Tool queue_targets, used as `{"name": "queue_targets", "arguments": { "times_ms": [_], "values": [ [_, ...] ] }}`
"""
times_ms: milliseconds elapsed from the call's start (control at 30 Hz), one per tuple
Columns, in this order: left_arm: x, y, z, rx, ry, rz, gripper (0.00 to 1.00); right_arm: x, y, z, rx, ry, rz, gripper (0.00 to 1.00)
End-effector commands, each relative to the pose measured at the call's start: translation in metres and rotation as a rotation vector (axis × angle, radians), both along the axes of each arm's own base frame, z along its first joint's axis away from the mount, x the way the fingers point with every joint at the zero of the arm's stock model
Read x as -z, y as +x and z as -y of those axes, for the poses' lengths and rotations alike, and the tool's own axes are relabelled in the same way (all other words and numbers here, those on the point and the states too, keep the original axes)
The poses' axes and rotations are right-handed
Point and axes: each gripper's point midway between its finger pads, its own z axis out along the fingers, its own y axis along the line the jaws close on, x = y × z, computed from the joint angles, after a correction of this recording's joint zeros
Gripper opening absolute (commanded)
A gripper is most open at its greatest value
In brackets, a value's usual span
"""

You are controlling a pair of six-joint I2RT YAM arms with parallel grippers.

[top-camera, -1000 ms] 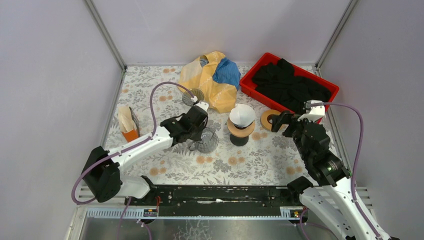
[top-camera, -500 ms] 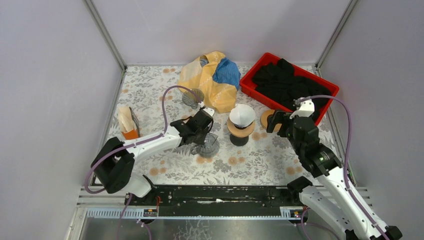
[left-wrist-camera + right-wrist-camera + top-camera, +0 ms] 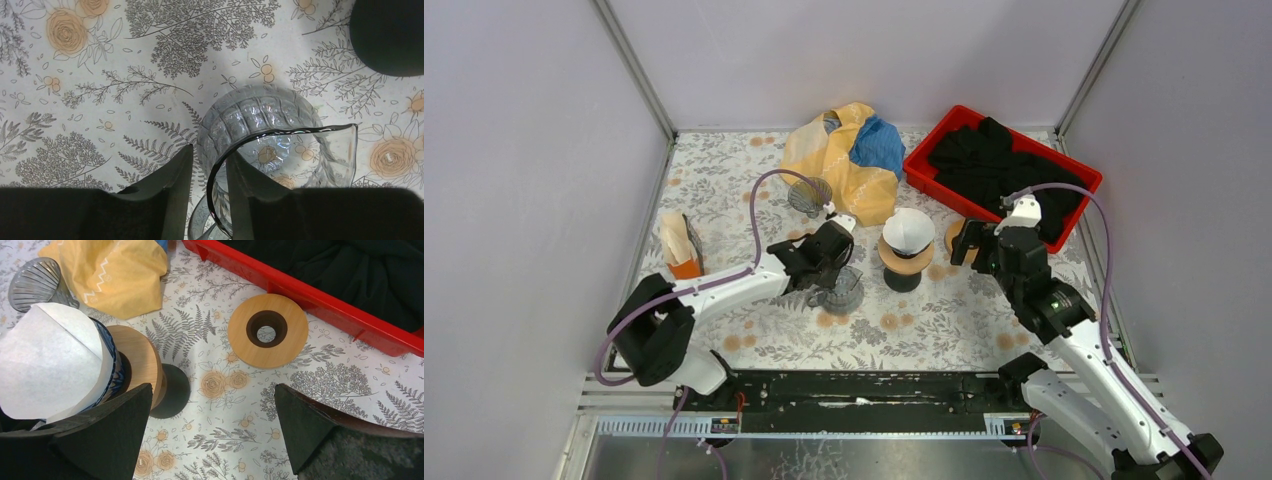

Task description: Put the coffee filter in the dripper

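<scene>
right gripper (image 3: 969,243) slides left vs 1 s ago, now just beside the dripper (image 3: 907,245), and in top view it overlaps the wooden ring (image 3: 267,330). right arm stretches further in, its cable loop tighter. left gripper (image 3: 209,155) lowers and opens, letting go of the glass server (image 3: 844,288) at its rim. left arm's lower links swing right.
</scene>
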Motion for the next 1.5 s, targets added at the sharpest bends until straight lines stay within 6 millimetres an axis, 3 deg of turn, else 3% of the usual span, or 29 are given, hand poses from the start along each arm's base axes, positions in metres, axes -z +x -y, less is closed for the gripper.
{"name": "queue_targets", "arguments": {
  "times_ms": [0,300,700,1067,1200,1467],
  "values": [
    [-0.014,0.013,-0.006,-0.065,-0.001,0.090,0.42,-0.001,0.006,0.004,0.042,0.001,0.004,0.99],
    [-0.024,0.018,-0.028,-0.177,0.026,0.155,0.57,0.011,0.012,0.009,0.099,-0.024,-0.038,1.00],
    [-0.034,0.019,-0.035,-0.239,-0.002,0.175,0.70,0.026,0.020,0.018,0.168,-0.073,-0.084,0.99],
    [-0.081,0.005,-0.024,-0.208,-0.193,0.190,0.81,0.052,0.041,0.022,0.209,-0.061,-0.151,0.99],
    [-0.103,0.005,-0.034,-0.224,-0.237,0.206,0.84,0.062,0.049,0.035,0.251,-0.064,-0.183,0.99],
    [-0.149,0.011,-0.074,-0.238,-0.266,0.310,0.91,0.094,0.064,0.055,0.313,0.012,-0.257,0.99]
  ]
}}
